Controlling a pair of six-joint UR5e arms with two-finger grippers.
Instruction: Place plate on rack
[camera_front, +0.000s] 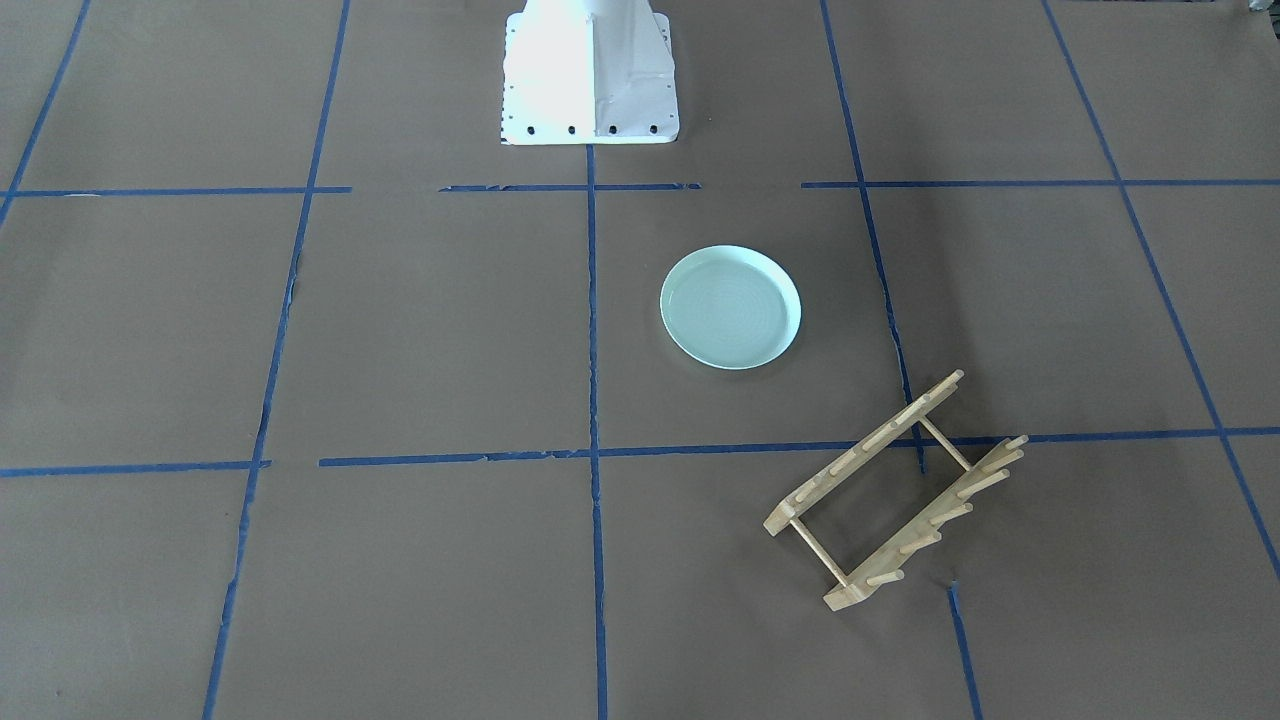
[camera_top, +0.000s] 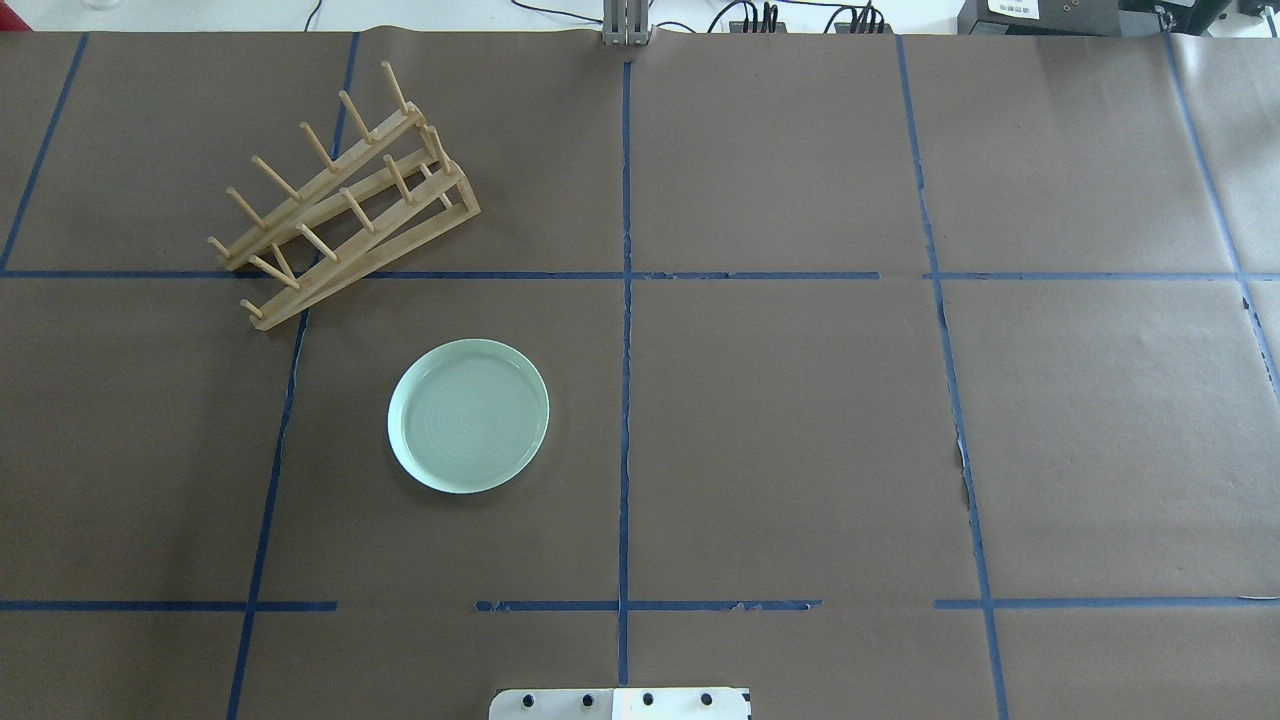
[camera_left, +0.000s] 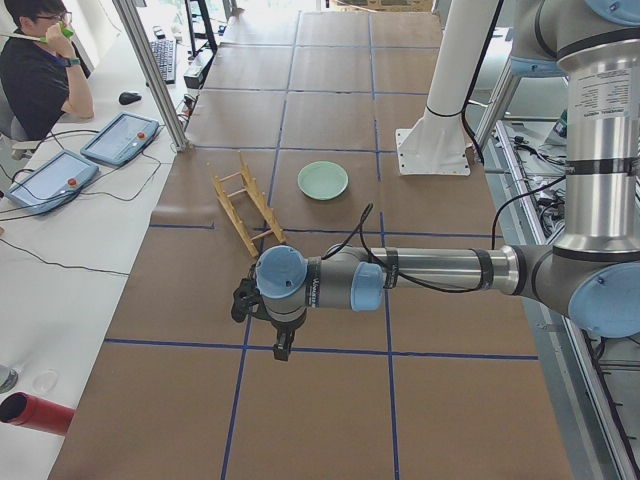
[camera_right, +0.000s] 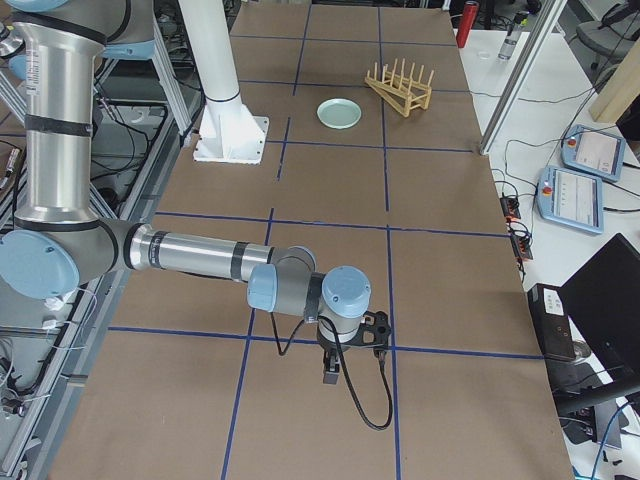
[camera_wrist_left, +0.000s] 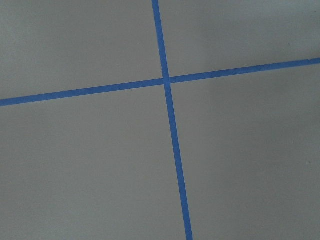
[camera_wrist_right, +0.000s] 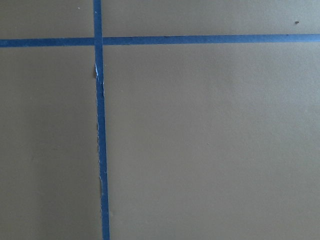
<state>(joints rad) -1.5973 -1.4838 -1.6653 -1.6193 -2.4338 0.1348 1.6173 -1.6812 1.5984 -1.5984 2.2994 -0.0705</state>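
Note:
The pale mint-green plate (camera_top: 468, 415) lies flat on the brown paper-covered table, left of the centre tape line; it also shows in the front view (camera_front: 730, 307). The light-wood rack (camera_top: 340, 205) stands beyond it at the far left, at an angle, apart from the plate and with nothing in it (camera_front: 895, 490). Both grippers show only in the side views. The left gripper (camera_left: 283, 345) hangs over the table far from the plate. The right gripper (camera_right: 333, 370) hangs at the opposite end. I cannot tell whether either is open or shut. The wrist views show only paper and blue tape.
The white robot base (camera_front: 590, 80) stands at the table's near edge. Blue tape lines grid the paper. A seated operator (camera_left: 40, 60) and control tablets (camera_left: 120, 138) are at a side bench. A red cylinder (camera_left: 40, 412) stands on that bench.

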